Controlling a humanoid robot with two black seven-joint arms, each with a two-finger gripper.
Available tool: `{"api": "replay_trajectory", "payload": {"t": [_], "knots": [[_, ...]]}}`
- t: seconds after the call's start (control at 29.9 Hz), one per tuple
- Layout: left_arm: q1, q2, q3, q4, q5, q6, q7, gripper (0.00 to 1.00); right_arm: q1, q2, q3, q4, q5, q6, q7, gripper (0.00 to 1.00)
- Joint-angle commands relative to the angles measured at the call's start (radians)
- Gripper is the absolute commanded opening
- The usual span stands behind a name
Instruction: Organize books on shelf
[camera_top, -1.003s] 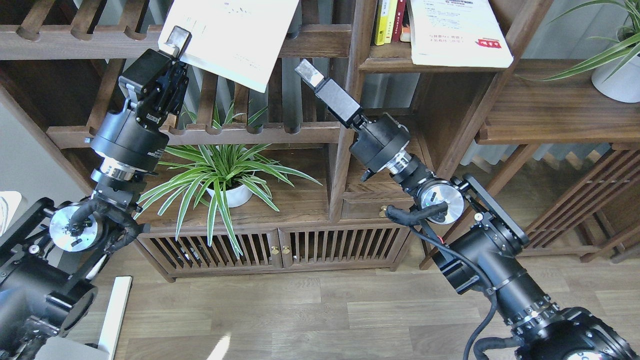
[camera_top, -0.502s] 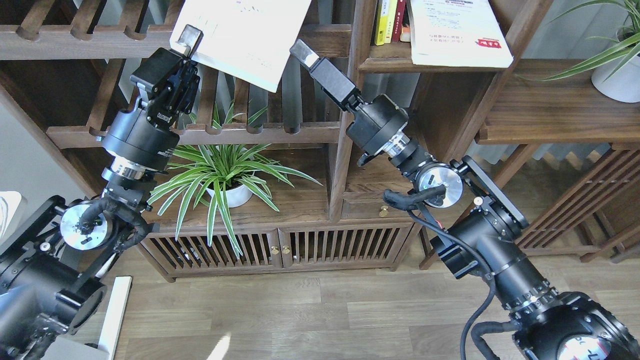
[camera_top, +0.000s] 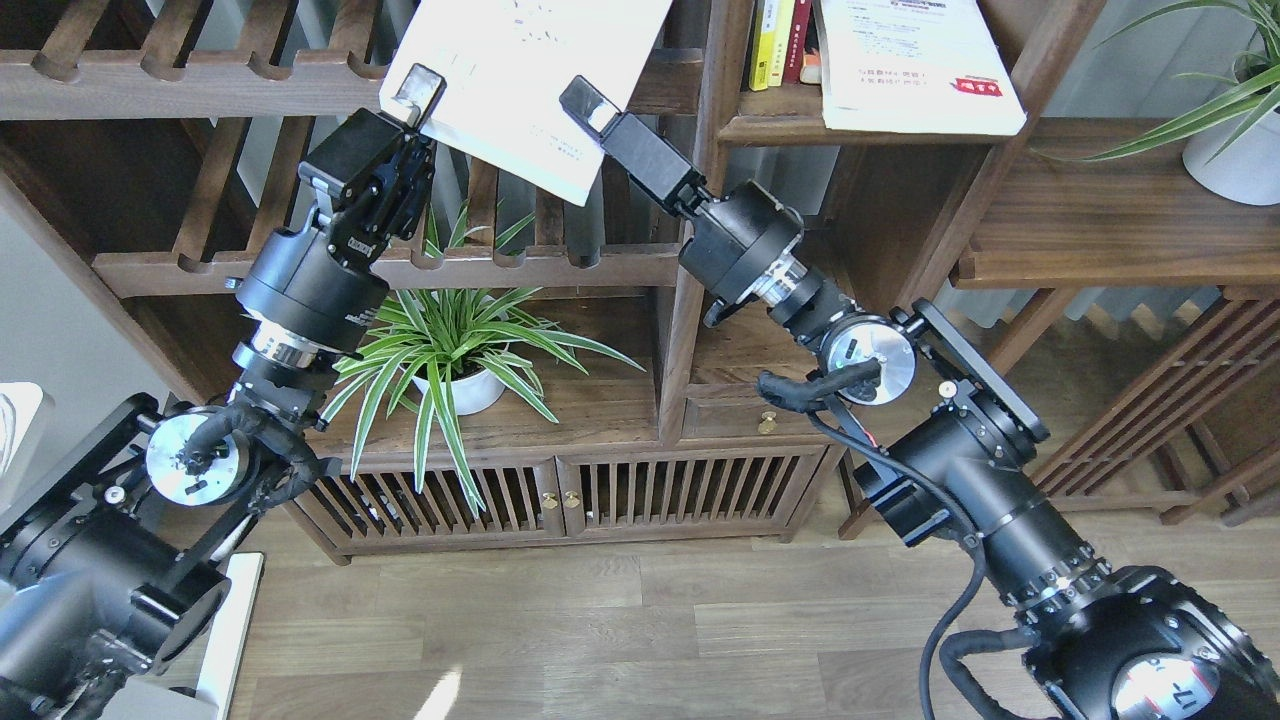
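Top centre of frame: one pale book (camera_top: 535, 75), white cover with faint small print, tilted, its lower corner hanging in front of the slatted rack (camera_top: 300, 75). Left gripper (camera_top: 418, 92) was clamped on the book's left edge, fingers closed on it. Right gripper (camera_top: 588, 105) lay against the book's right edge; its opening could not be told. Upper right: white book (camera_top: 915, 65) with red label lay on the shelf (camera_top: 770, 128).
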Motion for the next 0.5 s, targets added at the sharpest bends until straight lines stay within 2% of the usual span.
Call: {"api": "replay_trajectory", "payload": {"t": [0.0, 0.47], "knots": [[0.002, 0.0, 0.015, 0.0, 0.0, 0.0, 0.0, 0.01, 0.006, 0.0, -0.002, 0.0, 0.0, 0.0, 0.0, 0.68], [0.01, 0.003, 0.02, 0.014, 0.002, 0.0, 0.0, 0.07, 0.005, 0.0, -0.002, 0.001, 0.003, 0.041, 0.005, 0.45]]}}
